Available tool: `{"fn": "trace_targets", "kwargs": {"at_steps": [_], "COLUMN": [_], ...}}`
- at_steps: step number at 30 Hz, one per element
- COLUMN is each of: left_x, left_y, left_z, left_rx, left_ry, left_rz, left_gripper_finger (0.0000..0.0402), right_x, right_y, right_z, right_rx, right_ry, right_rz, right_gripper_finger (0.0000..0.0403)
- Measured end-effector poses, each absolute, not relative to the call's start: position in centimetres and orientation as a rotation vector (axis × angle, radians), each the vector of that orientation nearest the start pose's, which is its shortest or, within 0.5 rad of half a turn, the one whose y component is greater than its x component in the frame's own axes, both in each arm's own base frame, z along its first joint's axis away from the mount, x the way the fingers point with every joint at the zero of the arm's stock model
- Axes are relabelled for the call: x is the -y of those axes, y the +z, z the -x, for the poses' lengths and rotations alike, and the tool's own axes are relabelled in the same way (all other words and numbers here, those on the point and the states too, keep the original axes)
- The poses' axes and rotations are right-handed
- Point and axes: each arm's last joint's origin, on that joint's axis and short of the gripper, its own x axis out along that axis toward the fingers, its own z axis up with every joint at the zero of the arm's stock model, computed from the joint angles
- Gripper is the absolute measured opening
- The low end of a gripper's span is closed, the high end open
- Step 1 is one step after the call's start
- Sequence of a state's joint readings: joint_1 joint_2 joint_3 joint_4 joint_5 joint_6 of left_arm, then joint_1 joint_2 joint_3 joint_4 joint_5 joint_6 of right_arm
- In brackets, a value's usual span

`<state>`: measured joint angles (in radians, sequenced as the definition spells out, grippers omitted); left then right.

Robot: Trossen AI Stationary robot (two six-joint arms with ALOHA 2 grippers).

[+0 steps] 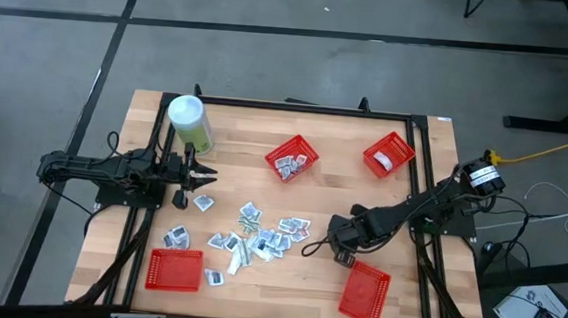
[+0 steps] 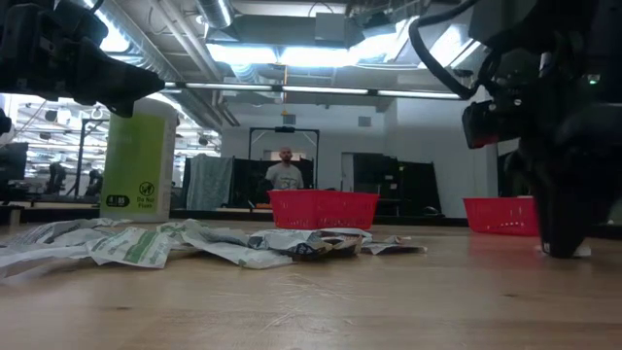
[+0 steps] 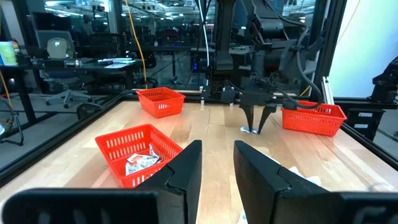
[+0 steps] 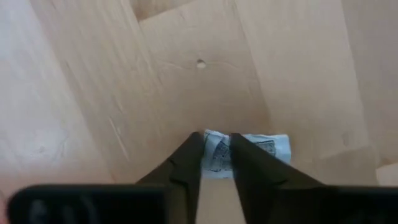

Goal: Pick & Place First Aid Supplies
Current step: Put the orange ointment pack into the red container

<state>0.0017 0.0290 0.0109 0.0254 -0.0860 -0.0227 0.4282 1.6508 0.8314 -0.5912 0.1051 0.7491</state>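
Wooden table [image 1: 421, 204] bears scattered packets [image 1: 259, 232], four red baskets [image 1: 174, 270], green canister [image 1: 190, 122].

No wording could be read anywhere: the pale-green canister [image 2: 139, 156] bore a dark label patch and a round emblem too small to make out, and the packet [image 4: 244, 154] under the right gripper carried blue print that stayed illegible.

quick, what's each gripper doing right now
left gripper: open, empty, hovering beside the green canister.
right gripper: fingers down on a small packet; grip cannot be told.
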Motion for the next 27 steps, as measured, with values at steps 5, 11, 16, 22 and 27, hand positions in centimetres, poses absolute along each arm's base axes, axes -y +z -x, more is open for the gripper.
{"fn": "trace_targets", "kwargs": {"at_steps": [5, 11, 16, 22, 27], "left_x": [-0.3, -0.3, -0.3, -0.3, -0.3], "left_y": [16.7, 16.7, 16.7, 16.7, 16.7], "left_z": [-9.9, -9.9, -9.9, -9.9, -9.9], "left_rx": [0.008, 0.008, 0.008, 0.008, 0.008], "left_ry": [0.088, 0.088, 0.088, 0.087, 0.087], "left_rz": [0.023, 0.023, 0.023, 0.023, 0.023], "left_gripper_finger": [0.0088, 0.0088, 0.0088, 0.0088, 0.0088], "right_x": [-10.9, -10.8, -10.4, -9.5, -8.1], "right_y": [13.3, 13.3, 13.5, 13.7, 14.4], "right_z": [-24.6, -25.2, -26.0, -27.3, -28.7], "right_rx": [-1.354, -1.267, -1.175, -1.022, -0.881], "right_ry": [-0.236, -0.247, -0.293, -0.359, -0.428], "right_rz": [-0.257, -0.214, -0.202, -0.128, -0.062], "right_gripper_finger": [0.0015, 0.0019, 0.0013, 0.0008, 0.0016]}}
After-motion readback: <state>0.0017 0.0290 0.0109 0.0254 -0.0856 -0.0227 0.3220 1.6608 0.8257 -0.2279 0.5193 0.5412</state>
